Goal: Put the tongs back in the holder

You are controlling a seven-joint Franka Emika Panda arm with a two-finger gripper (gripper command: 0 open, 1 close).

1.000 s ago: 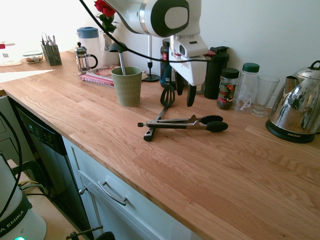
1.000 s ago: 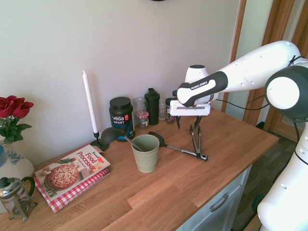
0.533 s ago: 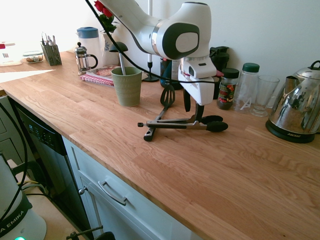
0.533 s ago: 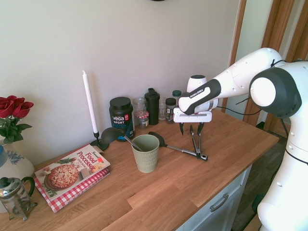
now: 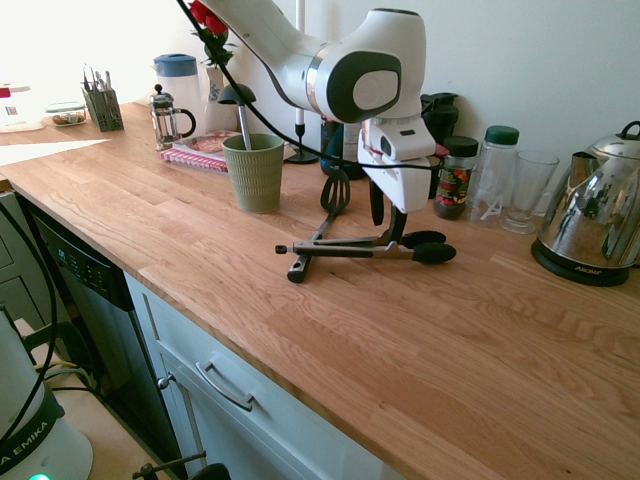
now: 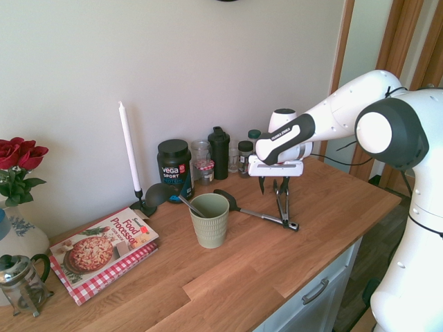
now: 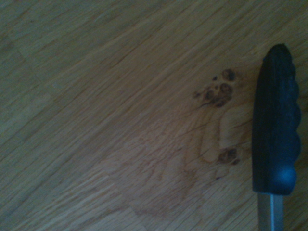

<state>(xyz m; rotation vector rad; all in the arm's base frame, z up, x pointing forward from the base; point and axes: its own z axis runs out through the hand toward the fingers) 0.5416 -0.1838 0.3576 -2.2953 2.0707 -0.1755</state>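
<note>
The tongs (image 5: 365, 246) lie flat on the wooden worktop (image 5: 480, 330), their black tips (image 5: 432, 247) toward the chrome kettle (image 5: 592, 225) and their small end knob toward the counter's front edge. A black slotted spatula (image 5: 322, 222) lies beside them, its handle crossing under their knob end. The gripper (image 5: 386, 220) points straight down over the tongs near their tips, a dark finger on either side of the metal arms; the fingers look parted, though whether they touch the tongs is hard to tell. The sage-green ribbed holder (image 5: 254, 171) stands upright, well apart from the tongs, with a ladle (image 5: 240, 108) in it. In the wrist view one black ridged tong tip (image 7: 275, 125) rests on the wood grain.
</note>
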